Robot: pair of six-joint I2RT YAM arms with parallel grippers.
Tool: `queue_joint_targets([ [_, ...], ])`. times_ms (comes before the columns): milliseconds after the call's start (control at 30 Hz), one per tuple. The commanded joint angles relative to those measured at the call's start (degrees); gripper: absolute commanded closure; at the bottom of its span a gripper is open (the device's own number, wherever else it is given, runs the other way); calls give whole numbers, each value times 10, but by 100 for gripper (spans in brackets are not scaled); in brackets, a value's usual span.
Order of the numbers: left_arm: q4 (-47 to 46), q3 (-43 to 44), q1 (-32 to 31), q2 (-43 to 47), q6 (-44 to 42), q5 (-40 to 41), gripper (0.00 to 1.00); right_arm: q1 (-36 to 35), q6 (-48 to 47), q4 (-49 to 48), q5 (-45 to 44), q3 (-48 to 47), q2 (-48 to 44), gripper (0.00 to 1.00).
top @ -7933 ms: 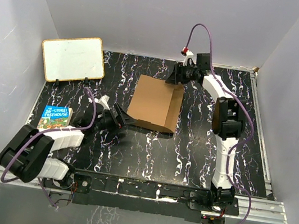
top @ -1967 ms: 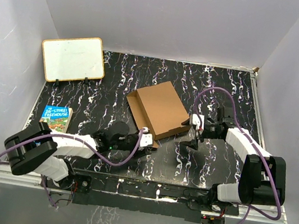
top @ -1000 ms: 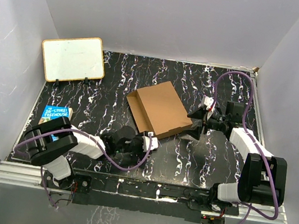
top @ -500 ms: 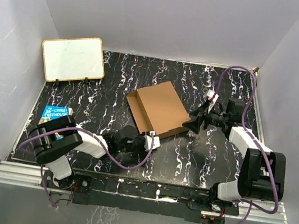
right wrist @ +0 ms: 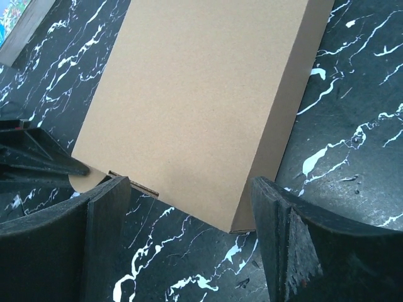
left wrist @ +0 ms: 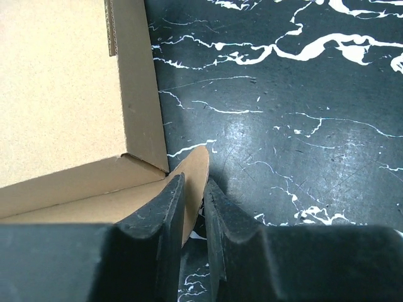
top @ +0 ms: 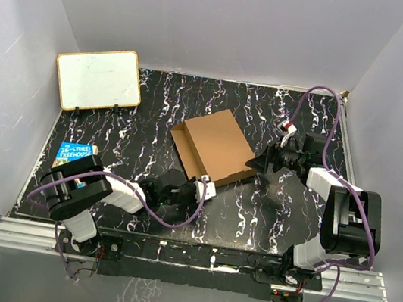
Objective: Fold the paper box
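Note:
The paper box [top: 213,147] is a shallow brown cardboard box lying at an angle in the middle of the black marbled table. At its near corner a rounded tab [left wrist: 196,173] sticks out, and my left gripper [top: 201,192] has its two fingers [left wrist: 160,217] closed to a narrow gap with that tab between them. In the left wrist view the box wall [left wrist: 135,88] stands just beyond the tab. My right gripper [top: 259,164] is wide open, low at the box's right corner. In the right wrist view its jaws straddle that corner of the paper box [right wrist: 201,94] without touching it.
A white board with a tan frame [top: 98,79] leans at the back left. A colourful book [top: 76,156] lies at the left edge beside my left arm. Pale walls close in the table on three sides. The left arm's fingers [right wrist: 31,157] show in the right wrist view.
My left gripper's jaws have narrowed onto the tab at the box's near corner. The right gripper has moved a good way toward the box's right corner. The box has stayed in place.

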State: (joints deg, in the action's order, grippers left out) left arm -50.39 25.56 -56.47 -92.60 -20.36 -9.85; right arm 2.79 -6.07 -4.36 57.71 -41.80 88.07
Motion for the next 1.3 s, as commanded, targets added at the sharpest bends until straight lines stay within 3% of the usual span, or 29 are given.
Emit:
queue_joint_targets([
  [0,-10,8,-2,-4,9,-1,86,5,33,-45,-12,-23,-5,18],
  [433,-26,-5,-2,-4,23,15,99,13,128,-57,-53,-34,33,19],
  [833,-38,-9,-2,-8,38,19,100,17,141,-39,-80,-44,65,23],
  [1267,-75,-31,4,-8,69,25,100,22,119,5,-105,-66,109,36],
])
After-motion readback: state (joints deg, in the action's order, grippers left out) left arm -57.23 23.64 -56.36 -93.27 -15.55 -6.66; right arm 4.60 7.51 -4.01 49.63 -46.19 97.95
